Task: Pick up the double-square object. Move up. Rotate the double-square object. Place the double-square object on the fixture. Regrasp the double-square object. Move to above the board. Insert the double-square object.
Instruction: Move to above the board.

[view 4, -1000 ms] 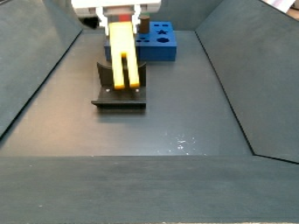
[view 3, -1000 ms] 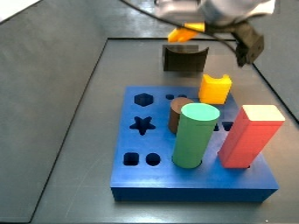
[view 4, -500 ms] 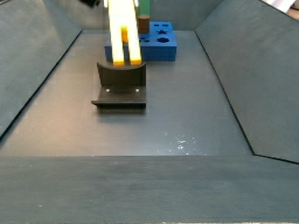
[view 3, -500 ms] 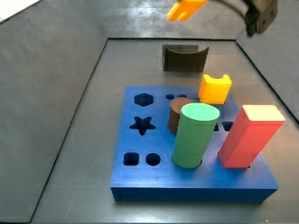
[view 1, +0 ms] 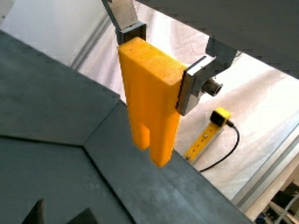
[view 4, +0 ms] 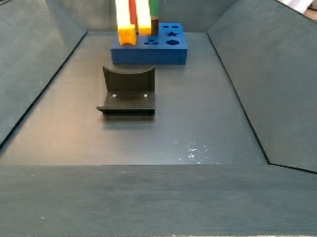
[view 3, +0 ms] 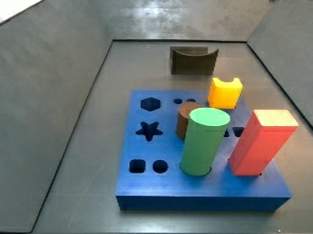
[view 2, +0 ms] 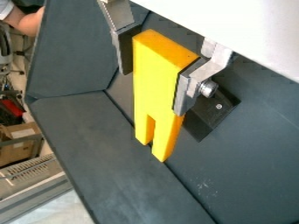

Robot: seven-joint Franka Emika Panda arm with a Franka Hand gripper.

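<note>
In both wrist views my gripper (view 1: pixel 163 54) (view 2: pixel 158 59) is shut on the upper end of the double-square object (view 1: pixel 152 105) (view 2: pixel 156 105), a long yellow-orange bar that hangs upright with its slotted end down. It is held high above the floor. In a side view only its lower end (view 4: pixel 125 13) shows, at the top edge. The fixture (view 3: pixel 192 60) (view 4: pixel 128 91) stands bare on the floor below. The blue board (view 3: pixel 153 183) (view 4: pixel 168 54) lies beyond it. The gripper is out of view in both side views.
On the board stand a red square block (view 3: pixel 263 142), a green cylinder (view 3: pixel 204 139), a short yellow-orange peg (view 3: pixel 225 92) and a brown cylinder (view 3: pixel 186 113). Open shaped holes (view 3: pixel 149 131) lie along the board's other side. Sloped grey walls (view 4: pixel 37 83) ring the floor.
The gripper has risen straight up with the bar, lifting it higher above the fixture. It has left one side view entirely and nearly left the other.
</note>
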